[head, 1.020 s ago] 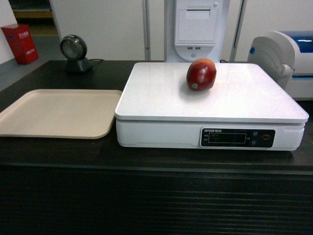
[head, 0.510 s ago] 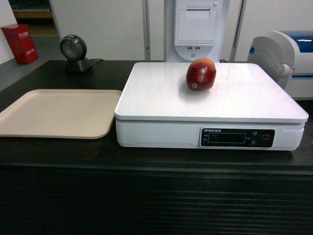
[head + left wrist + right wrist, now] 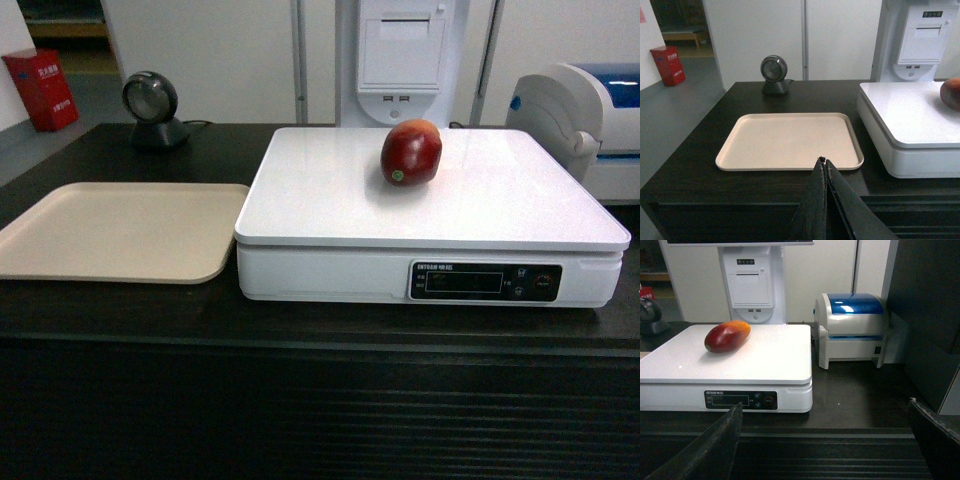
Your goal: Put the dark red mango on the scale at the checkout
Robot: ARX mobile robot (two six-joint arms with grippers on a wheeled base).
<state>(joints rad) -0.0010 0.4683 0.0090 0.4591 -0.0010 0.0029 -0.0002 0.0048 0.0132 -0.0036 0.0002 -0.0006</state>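
The mango (image 3: pixel 411 152) lies on its side on the scale (image 3: pixel 330 200), toward the back edge of the platform and a little left of its middle, green stem end facing the front. Against the head views from one second and half a second back, its outline has shifted only a hair at the top, as if it rocked once and settled; everything else is the same. Nothing touches it now.

My left claw (image 3: pixel 824 167) is pressed shut, empty, fingertips short of the front edge of the checkout (image 3: pixel 120 310), pointing toward the beige tray (image 3: pixel 790 140). My right claw (image 3: pixel 825 412) is spread wide, empty, its two fingers framing the counter's ribbed front below the scale's front right corner. Both sit low and well apart from the fruit; neither shows in the head view.

Judgement: the fruit rests free and steady on the platform, so the placement reads as done and the arms are clear of the load. I cannot read any figure on the display strip (image 3: pixel 740 400). The oval shape could roll toward the platform's back edge if the counter is jarred.
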